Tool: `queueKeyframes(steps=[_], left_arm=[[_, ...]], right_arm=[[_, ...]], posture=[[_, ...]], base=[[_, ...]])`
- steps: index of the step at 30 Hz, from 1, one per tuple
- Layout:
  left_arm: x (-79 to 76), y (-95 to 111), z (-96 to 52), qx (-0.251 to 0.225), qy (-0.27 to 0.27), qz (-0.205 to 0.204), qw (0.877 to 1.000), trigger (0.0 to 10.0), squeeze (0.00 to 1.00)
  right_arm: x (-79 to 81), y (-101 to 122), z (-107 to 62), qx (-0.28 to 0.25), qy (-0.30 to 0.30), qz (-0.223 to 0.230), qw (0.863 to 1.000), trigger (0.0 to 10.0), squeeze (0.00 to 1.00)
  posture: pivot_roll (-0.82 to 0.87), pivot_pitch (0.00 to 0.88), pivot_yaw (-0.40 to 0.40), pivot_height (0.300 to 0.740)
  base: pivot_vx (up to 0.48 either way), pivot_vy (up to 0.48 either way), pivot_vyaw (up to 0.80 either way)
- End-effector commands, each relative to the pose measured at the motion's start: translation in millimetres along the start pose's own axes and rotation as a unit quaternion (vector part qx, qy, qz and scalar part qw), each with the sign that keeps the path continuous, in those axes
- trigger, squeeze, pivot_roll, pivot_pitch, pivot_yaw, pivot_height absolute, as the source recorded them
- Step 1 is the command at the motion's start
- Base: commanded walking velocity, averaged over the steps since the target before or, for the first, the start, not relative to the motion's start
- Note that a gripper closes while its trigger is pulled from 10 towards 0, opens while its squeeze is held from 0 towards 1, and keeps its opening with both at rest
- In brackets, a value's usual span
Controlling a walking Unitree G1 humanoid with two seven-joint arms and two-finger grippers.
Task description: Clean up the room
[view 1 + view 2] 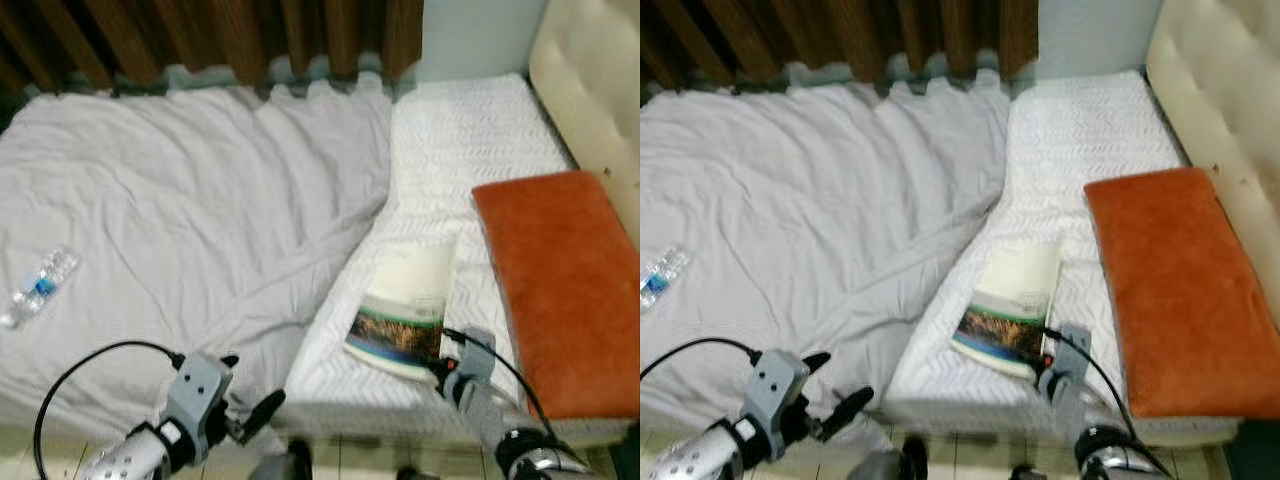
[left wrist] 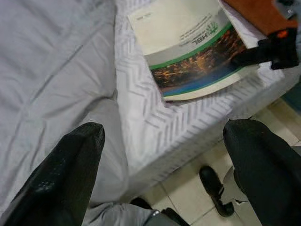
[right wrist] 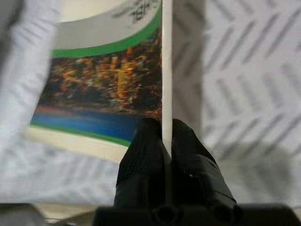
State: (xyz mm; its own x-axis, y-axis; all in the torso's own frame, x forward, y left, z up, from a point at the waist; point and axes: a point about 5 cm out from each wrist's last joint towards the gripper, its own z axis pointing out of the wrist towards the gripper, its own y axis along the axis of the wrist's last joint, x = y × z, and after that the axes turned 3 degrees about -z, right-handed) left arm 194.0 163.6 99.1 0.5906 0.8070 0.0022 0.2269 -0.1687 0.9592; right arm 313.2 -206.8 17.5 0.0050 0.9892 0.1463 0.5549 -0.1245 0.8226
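Right end effector (image 3: 165,141): pinching the magazine (image 1: 405,310) by its near edge, on the bed (image 1: 470,150).
Left end effector (image 2: 164,165): hanging released, idle.
Progress: just starting; plastic bottle (image 1: 38,287) lying uncollected.

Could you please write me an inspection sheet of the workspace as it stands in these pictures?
Surface: bed with white chevron mattress cover; grey duvet rumpled over its left part.
Job's things: book near the mattress front edge; plastic water bottle lying on the duvet.
Clutter: orange cushion along the cream headboard.
Grippers: right pincer shut on the book's corner; left pincer open, above the bed's front edge.
Cables: black cable looping from the left wrist, another on the right wrist.
Surroundings: brown curtain, tiled floor.
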Motion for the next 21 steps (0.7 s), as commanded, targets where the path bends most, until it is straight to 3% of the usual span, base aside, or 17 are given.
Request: queueKeyframes(steps=[1, 2, 4, 9, 12, 17, 21], left_arm=[[-12.4, -4, 1.3, -0.003, -0.014, -0.002, 1.0, 10.0, 0.0], [-20.1, -8, 5.0, -0.002, -0.024, -0.002, 1.0, 10.0, 0.0], [-34.6, -15, 13.8, 0.0, -0.041, -0.01, 0.999, 10.0, 0.0], [-45.8, -18, 20.4, 0.0, -0.051, -0.026, 0.998, 10.0, 0.0], [-45.9, -19, 19.4, 0.0, -0.05, -0.027, 0.998, 10.0, 0.0], [-46.8, -24, 17.5, 0.007, -0.052, -0.029, 0.998, 10.0, 0.0], [-48.9, -23, 18.1, 0.007, -0.053, -0.029, 0.998, 10.0, 0.0]], right_arm=[[-7.2, 2, -1.1, 0.016, -0.012, -0.073, 0.997, 0.0, 0.0], [-16.2, 12, -2.6, 0.012, -0.025, -0.12, 0.992, 0.0, 0.0], [-34.0, 29, -6.9, 0.004, -0.055, -0.172, 0.984, 0.0, 0.0], [-47.1, 39, -11.1, -0.003, -0.08, -0.175, 0.981, 0.0, 0.0], [-50.0, 39, -11.9, -0.007, -0.088, -0.143, 0.986, 0.0, 0.0], [-47.6, 31, -11.0, -0.009, -0.078, -0.031, 0.996, 0.0, 0.0], [-44.3, 25, -10.2, 0.0, -0.069, -0.038, 0.997, 0.0, 0.0]], posture=[[0.22, 0.468, 0.074, 0.74], [0.22, 0.468, 0.074, 0.74], [0.18, 0.473, 0.05, 0.74], [0.16, 0.474, 0.039, 0.74], [0.16, 0.472, 0.039, 0.74], [0.16, 0.47, 0.04, 0.74], [0.17, 0.474, 0.048, 0.74]], base=[[0.0, 0.0, 0.0], [0.0, 0.0, 0.0], [0.0, 0.0, 0.0], [0.0, 0.0, 0.0], [0.0, 0.0, 0.0], [0.0, 0.0, 0.0], [0.0, 0.0, 0.0]])
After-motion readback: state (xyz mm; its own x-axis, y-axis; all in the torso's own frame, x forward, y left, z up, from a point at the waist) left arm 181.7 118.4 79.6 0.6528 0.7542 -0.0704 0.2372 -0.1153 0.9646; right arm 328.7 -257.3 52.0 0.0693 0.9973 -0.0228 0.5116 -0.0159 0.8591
